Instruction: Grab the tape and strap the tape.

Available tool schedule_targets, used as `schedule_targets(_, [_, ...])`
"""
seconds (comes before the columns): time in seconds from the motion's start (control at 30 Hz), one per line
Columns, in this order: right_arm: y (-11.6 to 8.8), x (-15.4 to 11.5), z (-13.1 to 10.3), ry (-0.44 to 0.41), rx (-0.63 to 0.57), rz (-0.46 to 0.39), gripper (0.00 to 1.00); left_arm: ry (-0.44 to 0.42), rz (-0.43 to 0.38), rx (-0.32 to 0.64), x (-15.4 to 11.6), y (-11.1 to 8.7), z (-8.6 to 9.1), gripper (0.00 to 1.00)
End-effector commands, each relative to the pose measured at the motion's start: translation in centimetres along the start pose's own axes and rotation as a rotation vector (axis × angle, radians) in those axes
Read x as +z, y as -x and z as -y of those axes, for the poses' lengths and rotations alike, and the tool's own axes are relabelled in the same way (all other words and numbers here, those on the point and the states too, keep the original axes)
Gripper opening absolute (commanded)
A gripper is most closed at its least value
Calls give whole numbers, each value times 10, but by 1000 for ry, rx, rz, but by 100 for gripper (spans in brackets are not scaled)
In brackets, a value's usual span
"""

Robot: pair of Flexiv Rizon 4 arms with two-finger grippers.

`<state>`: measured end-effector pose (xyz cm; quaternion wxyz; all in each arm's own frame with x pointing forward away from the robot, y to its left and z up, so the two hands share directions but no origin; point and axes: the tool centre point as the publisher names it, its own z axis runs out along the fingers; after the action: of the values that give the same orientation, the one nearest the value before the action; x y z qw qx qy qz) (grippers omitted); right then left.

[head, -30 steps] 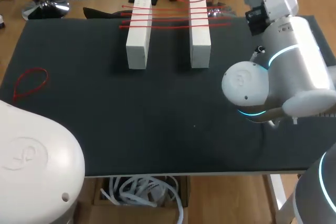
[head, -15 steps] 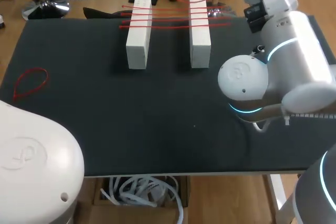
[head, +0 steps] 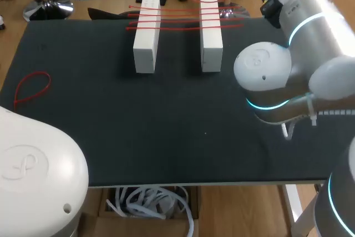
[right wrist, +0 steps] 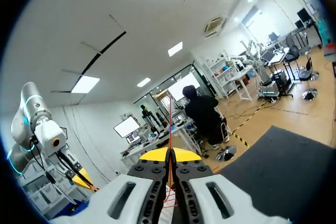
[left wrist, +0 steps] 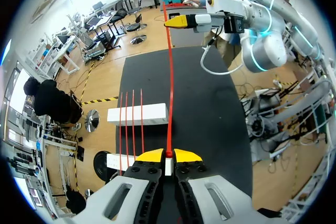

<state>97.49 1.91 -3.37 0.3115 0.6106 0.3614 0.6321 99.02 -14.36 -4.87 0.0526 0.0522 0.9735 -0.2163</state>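
Note:
A long red tape hangs slack in the air between my two grippers. In the left wrist view my left gripper is shut on one end of it. Its far end is pinched in my right gripper, high above the black table. In the right wrist view my right gripper is shut on the thin red tape, and my left gripper shows far off to the side. Neither gripper's fingers show in the head view, only my right arm at the far right and part of my left arm at the bottom left.
Two white blocks stand side by side at the back of the black table, with several red tapes laid across them. A looped red tape lies near the left edge.
My right arm has turned its gripper without moving it elsewhere. The blocks and the loop have not moved.

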Motion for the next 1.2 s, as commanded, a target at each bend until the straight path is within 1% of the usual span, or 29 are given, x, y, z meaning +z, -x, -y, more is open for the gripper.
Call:
schedule_targets(0.03, [-7,-2,-13,-161,-84,130,0,4,-2,-2,-1,0,1,0])
schedule_targets(0.57, [-7,-2,-13,-161,-84,130,0,4,-2,-2,-1,0,1,0])
schedule_targets(0.6, [-8,-2,-13,-158,-134,140,0,4,-2,-2,-1,0,1,0])
schedule_targets(0.63, [-10,-5,-13,-147,-216,129,0,4,-2,-2,-1,0,1,0])
schedule_targets(0.67, [-12,-7,-14,-139,-261,119,0,4,-2,-2,-1,0,1,0])
schedule_targets(0.7, [-11,-7,-15,-129,-298,129,0,4,-2,-2,-1,0,1,0])
schedule_targets(0.77, [-10,-7,-16,-123,-397,112,0,4,-2,-2,-1,0,1,0])
schedule_targets(0.8, [-11,-8,-17,-127,-430,118,0,4,-2,-2,-1,0,1,0])
schedule_targets(0.87, [-12,-7,-19,-126,-510,102,0,4,-2,-2,-1,0,1,0])
schedule_targets(0.93, [-10,-5,-22,-132,-572,113,0,4,-2,-2,-1,0,1,0])
schedule_targets(1.0, [-9,-2,-23,-134,-660,117,0,4,-2,-2,-1,0,1,0])
schedule_targets(1.07, [-8,1,-25,-120,-755,91,0,4,-2,-2,-1,0,1,0])
schedule_targets(1.13, [-7,6,-30,-115,-816,69,0,4,-2,-2,-1,0,1,0])
schedule_targets(1.2, [-7,6,-31,-118,-827,62,0,4,-2,-2,-1,0,1,0])
